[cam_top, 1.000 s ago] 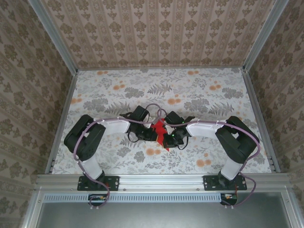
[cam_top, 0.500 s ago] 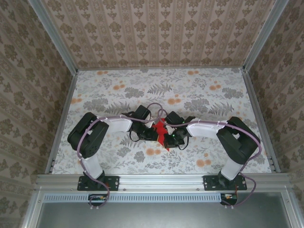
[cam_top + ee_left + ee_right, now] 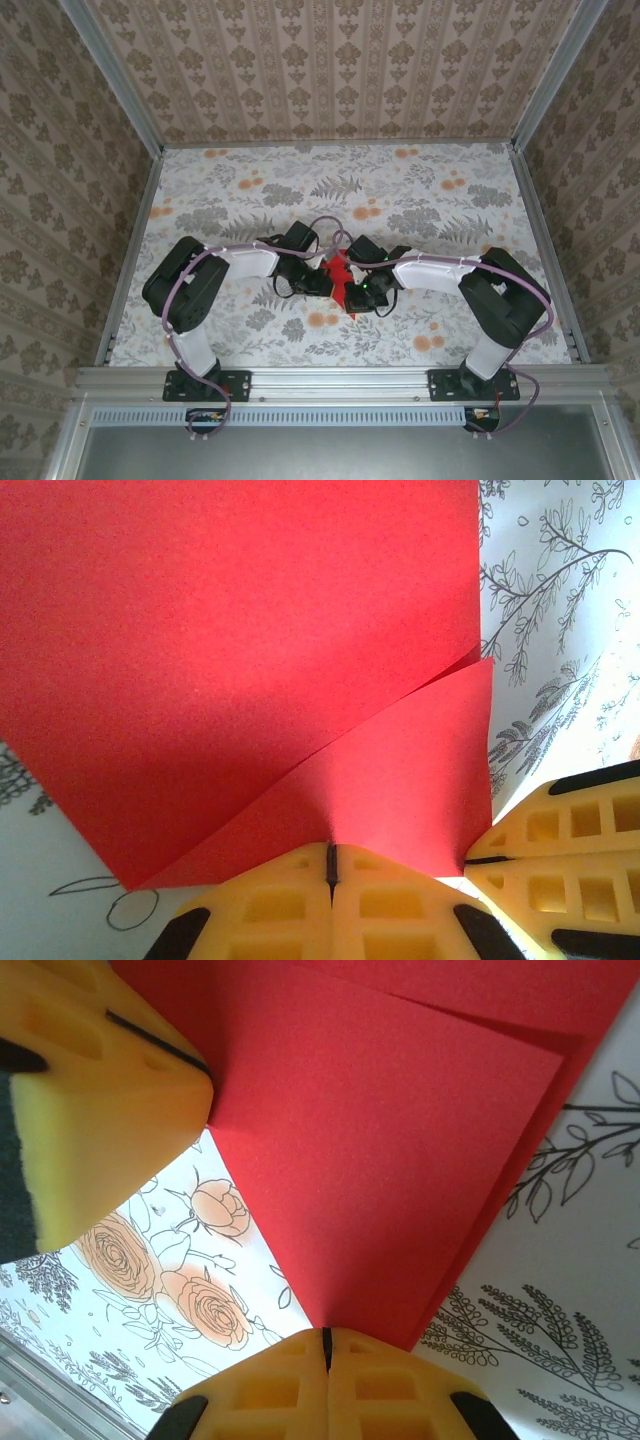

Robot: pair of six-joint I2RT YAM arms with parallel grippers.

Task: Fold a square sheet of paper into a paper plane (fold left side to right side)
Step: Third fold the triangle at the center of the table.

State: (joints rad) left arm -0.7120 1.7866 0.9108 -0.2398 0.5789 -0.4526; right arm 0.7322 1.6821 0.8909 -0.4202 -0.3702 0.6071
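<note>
The square sheet of paper (image 3: 338, 272) is bright red and folded into overlapping layers. It is held up just above the floral tablecloth (image 3: 420, 190) at mid-table, between the two arms. My left gripper (image 3: 322, 279) is shut on the paper's edge, and a layer of the red sheet (image 3: 250, 650) runs into the seam of its yellow pads (image 3: 270, 905). My right gripper (image 3: 353, 287) is shut on a corner of the red sheet (image 3: 380, 1150). The two grippers sit close together, with the right fingers (image 3: 565, 830) beside the left ones. Whether the folds make the paper plane I cannot tell.
Aluminium rails (image 3: 130, 250) and patterned walls (image 3: 340, 70) enclose the table on three sides. The two arm bases (image 3: 200, 385) stand on the near rail. Open tablecloth lies behind and to both sides of the grippers.
The left arm's elbow has shifted slightly to the right. The red paper and both grippers have stayed almost in place, both still shut.
</note>
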